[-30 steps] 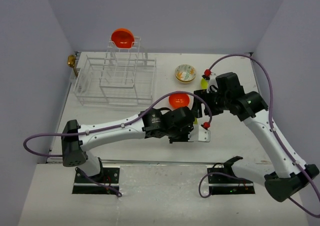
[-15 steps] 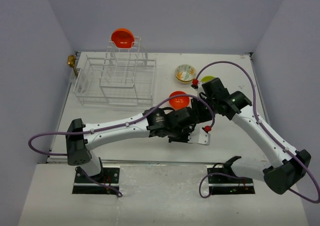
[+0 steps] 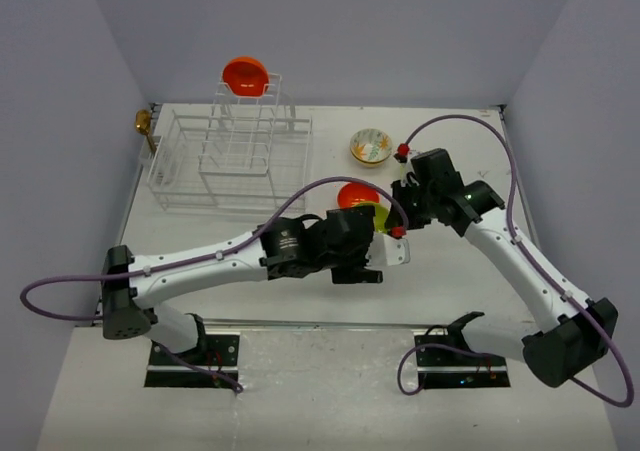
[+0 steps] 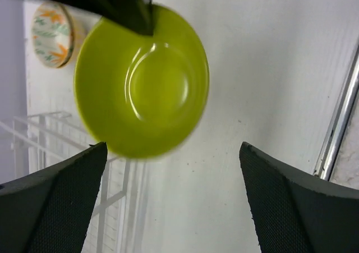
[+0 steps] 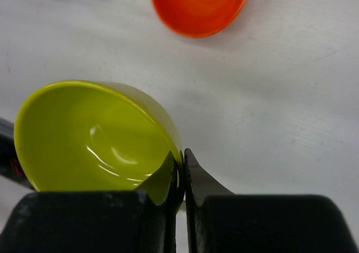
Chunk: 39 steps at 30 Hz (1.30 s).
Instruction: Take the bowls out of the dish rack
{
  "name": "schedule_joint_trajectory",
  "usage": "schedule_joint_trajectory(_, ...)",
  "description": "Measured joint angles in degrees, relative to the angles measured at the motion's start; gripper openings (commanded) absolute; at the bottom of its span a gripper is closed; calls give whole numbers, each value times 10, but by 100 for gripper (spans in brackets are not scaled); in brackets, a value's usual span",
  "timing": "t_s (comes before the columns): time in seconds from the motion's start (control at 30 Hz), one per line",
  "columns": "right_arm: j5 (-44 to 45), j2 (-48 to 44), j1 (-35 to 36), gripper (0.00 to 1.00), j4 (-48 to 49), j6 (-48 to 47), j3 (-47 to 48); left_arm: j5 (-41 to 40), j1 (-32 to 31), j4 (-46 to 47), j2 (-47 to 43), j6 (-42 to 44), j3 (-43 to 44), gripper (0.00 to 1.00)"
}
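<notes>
**Right gripper** (image 5: 180,157): jaws closed, pinching the rim of the tilted lime-green bowl (image 5: 95,135) at its 4 o'clock in the right wrist view. **Left gripper** (image 4: 172,152): spread wide and holding nothing, with the bowl clear of both fingers. Seen from above, a loose orange bowl (image 3: 352,195) lies at the green bowl's 10 o'clock and the floral bowl (image 3: 371,147) at 12. The dish rack (image 3: 230,161) occupies the table's (image 3: 460,261) 10 o'clock, with a racked orange bowl (image 3: 245,75) atop its upright section.

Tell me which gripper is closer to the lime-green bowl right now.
Right. The right gripper is clamped on the rim of the lime-green bowl. The left gripper faces the bowl with its jaws wide open, not gripping it.
</notes>
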Motion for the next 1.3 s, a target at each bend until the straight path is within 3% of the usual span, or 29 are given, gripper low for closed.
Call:
schedule_joint_trajectory(0.27, 37, 76, -223, 0, 135, 84, 17, -216, 1, 86, -223, -141, -82, 100)
schedule_joint_trajectory(0.43, 75, 212, -274, 0, 177, 120, 97, -312, 11, 97, -351, -248, -162, 100)
schedule_joint_trajectory(0.57, 98, 300, -282, 0, 191, 129, 141, -314, 12, 92, -429, -306, -201, 100)
schedule_joint_trajectory(0.8, 106, 371, -309, 0, 186, 130, 193, -300, 12, 93, -490, -343, -220, 100)
schedule_joint_trajectory(1.3, 106, 387, -317, 2, 182, 112, 206, -290, 12, 90, -503, -344, -252, 100)
